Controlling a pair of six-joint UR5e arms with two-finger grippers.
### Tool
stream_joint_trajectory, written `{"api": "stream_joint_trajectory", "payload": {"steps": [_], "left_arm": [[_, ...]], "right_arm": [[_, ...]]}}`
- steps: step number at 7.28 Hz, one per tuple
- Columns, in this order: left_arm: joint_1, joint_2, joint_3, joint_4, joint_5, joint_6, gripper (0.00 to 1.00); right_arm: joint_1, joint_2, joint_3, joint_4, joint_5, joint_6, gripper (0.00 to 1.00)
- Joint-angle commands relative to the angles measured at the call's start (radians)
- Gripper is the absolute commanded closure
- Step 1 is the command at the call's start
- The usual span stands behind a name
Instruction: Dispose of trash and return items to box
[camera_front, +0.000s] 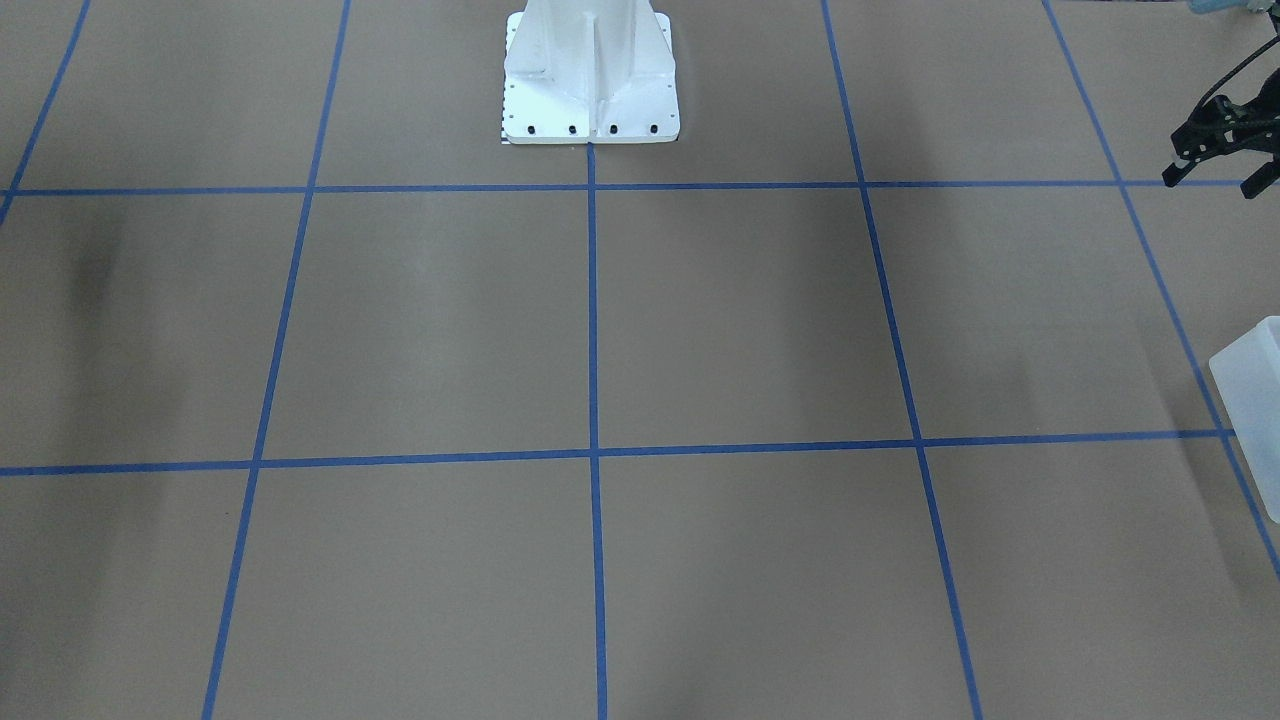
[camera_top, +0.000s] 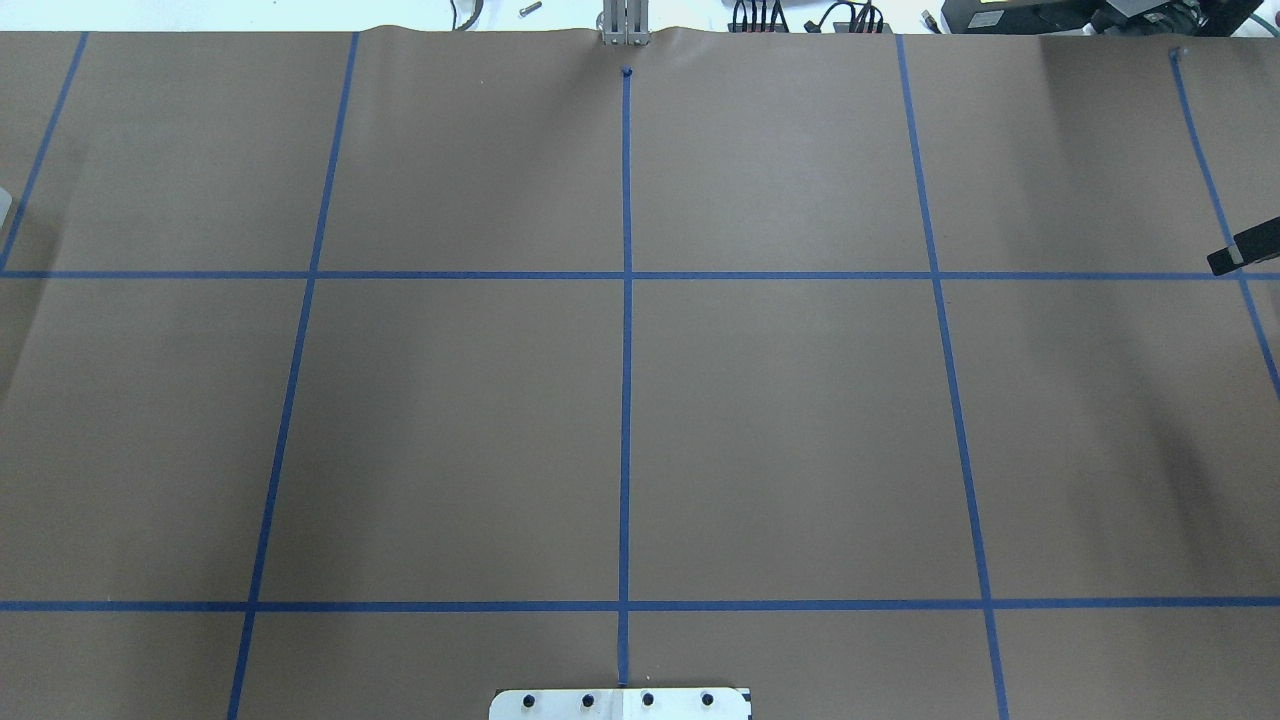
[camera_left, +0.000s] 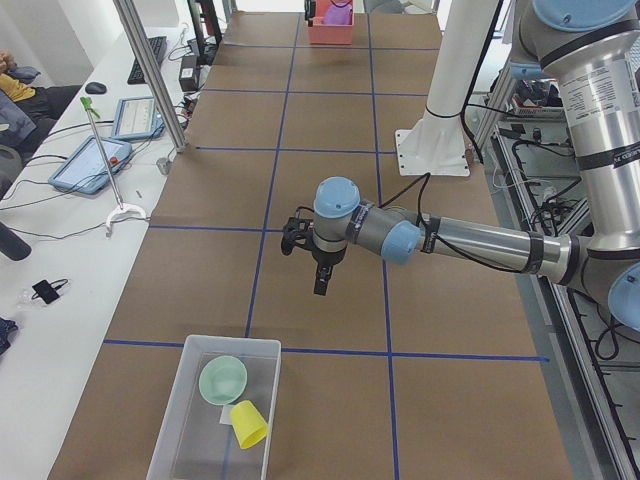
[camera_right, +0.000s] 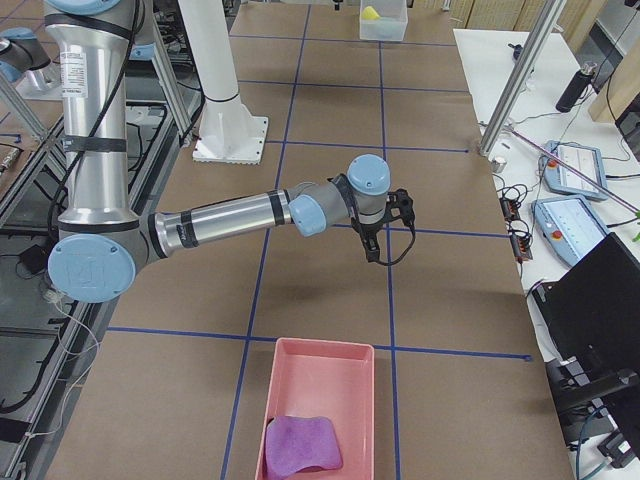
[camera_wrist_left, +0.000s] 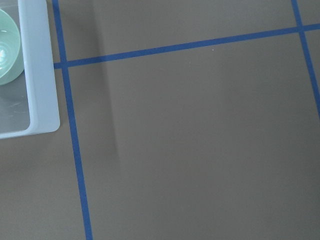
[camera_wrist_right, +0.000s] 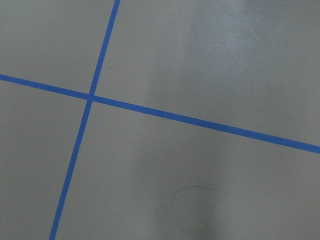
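Note:
A clear plastic box (camera_left: 215, 410) holds a green bowl (camera_left: 222, 378) and a yellow cup (camera_left: 248, 424). Its corner shows in the left wrist view (camera_wrist_left: 42, 75) with the bowl (camera_wrist_left: 7, 50), and at the front-facing view's right edge (camera_front: 1255, 400). A pink bin (camera_right: 320, 410) holds a purple cloth (camera_right: 300, 445). My left gripper (camera_front: 1213, 182) hovers above the bare table beside the clear box, with its fingers apart and empty. My right gripper (camera_right: 375, 238) hovers above the table beyond the pink bin. Only a black sliver of it (camera_top: 1245, 250) shows overhead, so I cannot tell its state.
The brown paper table (camera_top: 620, 400) carries a blue tape grid. The white robot base (camera_front: 590, 75) stands at the middle of the robot's edge. Tablets, cables and a post (camera_left: 100, 160) lie on the side bench. A faint outline mark (camera_wrist_right: 192, 210) lies under the right wrist.

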Motion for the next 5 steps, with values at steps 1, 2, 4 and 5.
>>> {"api": "stream_joint_trajectory", "payload": {"steps": [1, 2, 4, 5], "left_arm": [[0.001, -0.032, 0.055, -0.004, 0.009, 0.007, 0.01], [0.001, -0.063, 0.077, -0.004, 0.009, 0.007, 0.01], [-0.015, -0.086, 0.047, 0.002, 0.006, 0.006, 0.01], [-0.025, -0.082, 0.024, 0.003, 0.011, 0.006, 0.01]], "right_arm": [[0.032, -0.032, 0.001, -0.001, -0.064, -0.091, 0.00], [0.029, -0.064, 0.002, -0.005, -0.109, -0.136, 0.00], [0.041, -0.098, 0.008, -0.005, -0.102, -0.137, 0.00], [0.035, -0.091, 0.010, -0.004, -0.100, -0.135, 0.00]]}}
